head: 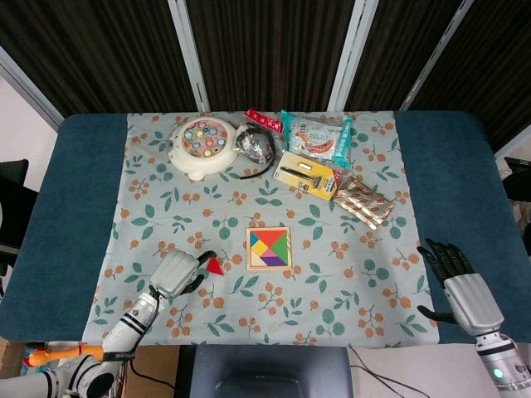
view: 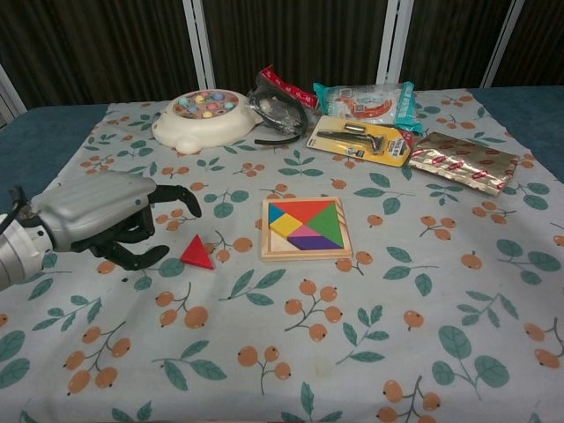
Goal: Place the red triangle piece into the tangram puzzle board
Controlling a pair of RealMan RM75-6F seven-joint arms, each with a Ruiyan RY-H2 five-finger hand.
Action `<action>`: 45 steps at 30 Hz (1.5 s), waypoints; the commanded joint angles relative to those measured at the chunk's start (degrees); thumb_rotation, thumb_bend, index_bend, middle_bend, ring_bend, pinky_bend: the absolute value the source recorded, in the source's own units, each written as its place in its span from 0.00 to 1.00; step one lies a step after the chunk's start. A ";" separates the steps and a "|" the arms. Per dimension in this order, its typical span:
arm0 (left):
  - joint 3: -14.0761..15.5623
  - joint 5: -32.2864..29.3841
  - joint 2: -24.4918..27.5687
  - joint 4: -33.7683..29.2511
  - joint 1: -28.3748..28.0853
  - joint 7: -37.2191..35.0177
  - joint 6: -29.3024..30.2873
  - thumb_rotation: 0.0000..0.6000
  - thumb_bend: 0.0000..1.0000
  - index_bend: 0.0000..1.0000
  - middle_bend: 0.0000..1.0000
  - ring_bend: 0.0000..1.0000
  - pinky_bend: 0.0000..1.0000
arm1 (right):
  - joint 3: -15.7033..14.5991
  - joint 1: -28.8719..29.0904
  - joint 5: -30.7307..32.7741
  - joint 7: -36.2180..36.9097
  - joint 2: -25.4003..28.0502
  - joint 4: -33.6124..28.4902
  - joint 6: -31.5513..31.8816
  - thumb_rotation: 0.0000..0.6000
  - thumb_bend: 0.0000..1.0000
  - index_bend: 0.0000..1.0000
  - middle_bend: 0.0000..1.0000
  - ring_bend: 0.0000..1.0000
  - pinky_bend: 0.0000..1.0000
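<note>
The red triangle piece (head: pixel 216 264) (view: pixel 196 253) lies flat on the floral cloth, left of the wooden tangram board (head: pixel 269 248) (view: pixel 305 227), which holds several coloured pieces. My left hand (head: pixel 178 273) (view: pixel 101 217) hovers just left of the triangle with its fingers spread and curved toward it, holding nothing; the fingertips are close to the piece but apart from it. My right hand (head: pixel 465 290) hovers open at the table's front right edge, far from the board, and shows only in the head view.
At the back of the cloth lie a white fishing-game toy (head: pixel 202 145), a black cable bundle (head: pixel 255 145), a snack packet (head: pixel 317 133), a yellow carded tool (head: pixel 309 173) and a patterned foil pack (head: pixel 366 201). Blue table surface (head: pixel 83 191) flanks the cloth.
</note>
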 commanded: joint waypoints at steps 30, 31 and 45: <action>2.71 -1.30 -9.98 14.81 -3.93 -0.61 -0.43 1.00 0.38 0.33 1.00 1.00 1.00 | -1.06 -0.20 -0.51 2.26 1.51 -0.90 0.19 1.00 0.15 0.00 0.00 0.00 0.00; 2.73 -1.33 -10.05 14.93 -3.98 -0.59 -0.43 1.00 0.38 0.34 1.00 1.00 1.00 | -1.07 -0.23 -0.54 2.32 1.54 -0.89 0.26 1.00 0.15 0.00 0.00 0.00 0.00; 2.87 -1.54 -10.85 16.63 -4.40 -1.37 0.44 1.00 0.37 0.44 1.00 1.00 1.00 | -1.43 -0.21 -0.98 2.25 1.74 -1.00 0.09 1.00 0.15 0.00 0.00 0.00 0.00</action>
